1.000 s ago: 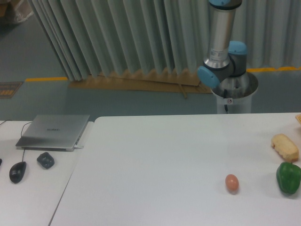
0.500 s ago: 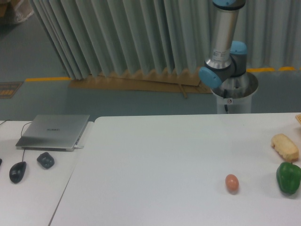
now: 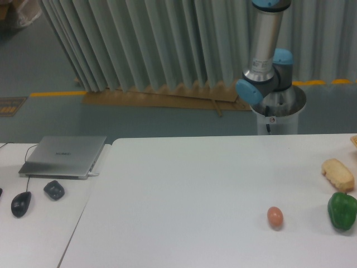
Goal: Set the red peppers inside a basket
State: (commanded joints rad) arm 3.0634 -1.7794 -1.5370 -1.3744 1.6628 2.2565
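Arm: one arm, upright behind the table's far edge; its grey column runs out of the top of the picture.
Gripper: out of view, so I cannot tell whether the fingers are apart or together.
Red pepper: not seen anywhere in this view.
Basket: none seen for certain; a small tan corner shows at the right edge, too cut off to identify.
Table: one white table, far edge straight; the left and middle of its top carry no items.
Right-edge cluster: one brown egg, one green pepper and one piece of bread; bread just beyond the green pepper, egg apart to their left.
Side desk: one laptop, closed; one mouse; one dark lump beside it.
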